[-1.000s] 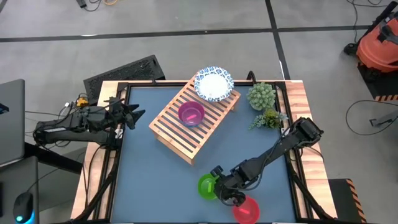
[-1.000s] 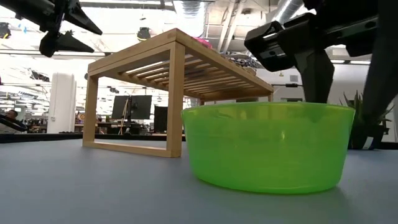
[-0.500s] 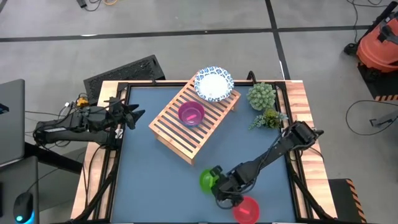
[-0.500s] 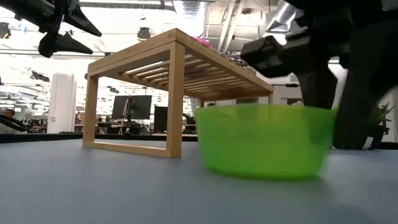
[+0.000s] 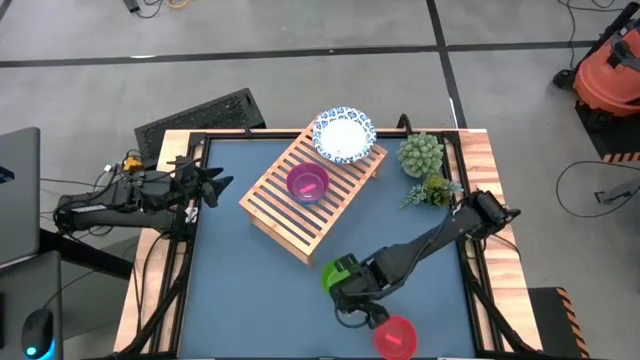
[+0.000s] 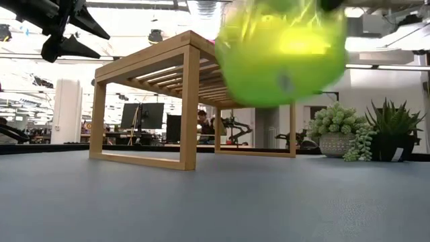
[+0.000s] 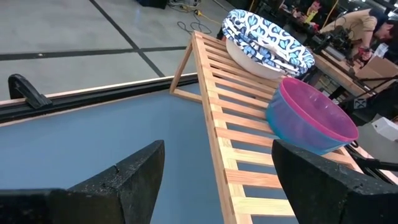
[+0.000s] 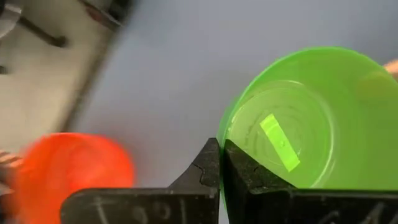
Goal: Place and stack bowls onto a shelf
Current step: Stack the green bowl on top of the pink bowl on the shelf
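Observation:
My right gripper (image 5: 350,287) is shut on a green plastic bowl (image 5: 337,271) and holds it in the air, over the table's near middle. In the low view the green bowl (image 6: 282,54) hangs tilted, high above the tabletop. The light-wood slatted shelf (image 5: 300,215) stands at the far middle. A magenta bowl (image 5: 307,182) and white bowls with blue rims (image 5: 344,136) sit on its slats. A red bowl (image 5: 396,336) rests on the table near the front edge. My left gripper (image 5: 218,185) waits open at the left edge, aimed at the shelf. My right gripper pinches the green bowl's rim (image 8: 222,132), with one finger inside the bowl and one outside its wall. The fingers slant down from above onto the rim's near-right side. The bowl is lifted clear of the table and hangs tilted.
Two potted plants (image 5: 420,155) (image 5: 433,190) stand at the far right of the table, beside the shelf's right end. Open blue tabletop (image 5: 250,290) lies between the shelf and the near edge. The table's black frame (image 5: 190,250) runs along its sides.
My right gripper has risen from the table with the green bowl and gone a little toward the far edge and the shelf. The bowl sat flat on the table, slid slightly, and now hangs tilted, well clear of the tabletop.

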Available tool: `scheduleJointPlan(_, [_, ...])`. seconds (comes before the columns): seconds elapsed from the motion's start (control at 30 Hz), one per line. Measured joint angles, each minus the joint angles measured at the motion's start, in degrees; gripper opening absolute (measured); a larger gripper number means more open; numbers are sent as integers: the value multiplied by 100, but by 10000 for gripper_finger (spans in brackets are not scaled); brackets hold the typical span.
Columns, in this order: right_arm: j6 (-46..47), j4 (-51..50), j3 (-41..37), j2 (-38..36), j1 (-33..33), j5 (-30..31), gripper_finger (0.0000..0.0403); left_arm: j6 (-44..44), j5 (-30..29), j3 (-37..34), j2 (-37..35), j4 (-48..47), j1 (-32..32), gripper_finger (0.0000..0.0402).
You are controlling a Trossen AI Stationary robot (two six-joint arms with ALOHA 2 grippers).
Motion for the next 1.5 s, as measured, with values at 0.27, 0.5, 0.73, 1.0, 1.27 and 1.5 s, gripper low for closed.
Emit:
scheduleJointPlan(0.27, [498,-1132,1722,-612,-383,-723,22,-122,3,0,-2,-4,0,281])
scheduleJointPlan(0.5, [-279,-1089,2699,-1022,-1009,41,22,-305,3,0,-2,-20,-2,281])
scheduleJointPlan(0.73, [-1519,-860,2877,-810,-1991,621,22,-422,-24,0,-2,-24,-2,281])
scheduleJointPlan(1.0, [-2192,-744,2874,-38,-2588,648,22,-613,-19,0,-2,-104,0,281])
scheduleJointPlan(1.27, [-2502,-1268,2874,272,-2687,1014,22,-660,-18,0,-1,-145,-1,281])
scheduleJointPlan(1.5, [-2546,-1303,2878,261,-2746,1040,25,-698,-98,0,0,-136,0,281])
